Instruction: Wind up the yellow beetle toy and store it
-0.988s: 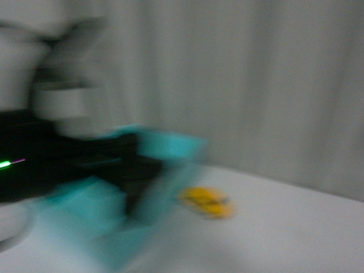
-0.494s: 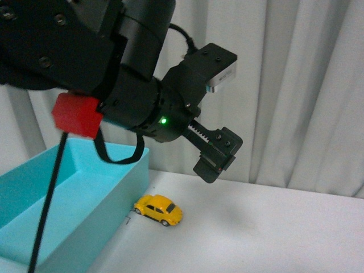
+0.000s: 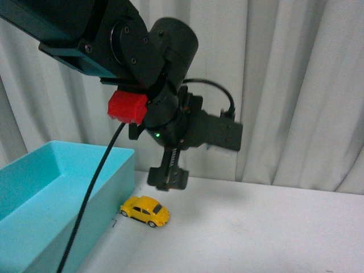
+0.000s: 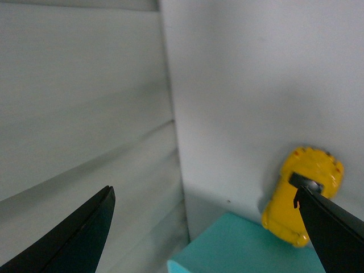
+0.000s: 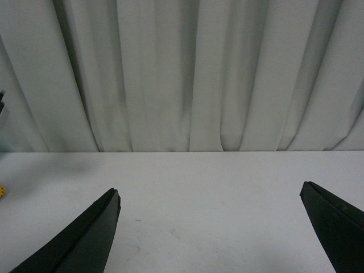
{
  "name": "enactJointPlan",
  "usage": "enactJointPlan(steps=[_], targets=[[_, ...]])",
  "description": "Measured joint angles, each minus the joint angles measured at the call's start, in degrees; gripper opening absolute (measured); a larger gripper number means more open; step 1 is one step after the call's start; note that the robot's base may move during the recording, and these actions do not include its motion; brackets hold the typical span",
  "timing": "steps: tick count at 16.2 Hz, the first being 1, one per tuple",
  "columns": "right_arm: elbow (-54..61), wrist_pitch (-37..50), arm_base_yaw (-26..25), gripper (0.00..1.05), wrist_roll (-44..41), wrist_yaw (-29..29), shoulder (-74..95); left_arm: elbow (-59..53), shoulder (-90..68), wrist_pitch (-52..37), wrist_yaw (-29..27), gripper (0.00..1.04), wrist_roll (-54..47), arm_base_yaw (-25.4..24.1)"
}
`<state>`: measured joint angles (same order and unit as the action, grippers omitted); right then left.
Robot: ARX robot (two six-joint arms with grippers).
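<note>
The yellow beetle toy [image 3: 145, 211] stands on its wheels on the white table, just right of the teal bin [image 3: 51, 187]. My left gripper [image 3: 168, 181] hangs open a little above and to the right of it, pointing down. In the left wrist view the toy [image 4: 296, 193] lies by the bin's corner [image 4: 250, 247], partly behind one black finger [image 4: 333, 227]. The open left gripper [image 4: 203, 193] holds nothing. My right gripper [image 5: 210, 190] is open over bare table, with a yellow sliver of the toy [image 5: 1, 191] at the frame's edge.
The teal bin is open-topped and fills the front view's lower left. A black cable [image 3: 91, 193] with a red block [image 3: 128, 106] hangs from the left arm across the bin. Grey curtains [image 3: 296, 85] close off the back of the white table [image 3: 256, 233].
The view was a blur one second ago and has since steadied. Since half a second ago the left gripper has swung left and down, closer above the toy. The toy still rests on the table.
</note>
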<state>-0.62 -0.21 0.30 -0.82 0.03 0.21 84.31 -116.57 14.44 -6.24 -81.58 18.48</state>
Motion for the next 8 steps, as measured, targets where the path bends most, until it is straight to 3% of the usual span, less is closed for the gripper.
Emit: enactJointPlan(steps=[2,8], targets=[[0.0,0.0,0.0,0.98,0.0,0.0,0.0,-0.3,-1.7,1.5,-0.6,0.98,-7.2,-1.4],[0.0,0.0,0.0,0.98,0.0,0.0,0.0,-4.2,-4.7,1.1,-1.7,0.98,-7.2,-5.0]])
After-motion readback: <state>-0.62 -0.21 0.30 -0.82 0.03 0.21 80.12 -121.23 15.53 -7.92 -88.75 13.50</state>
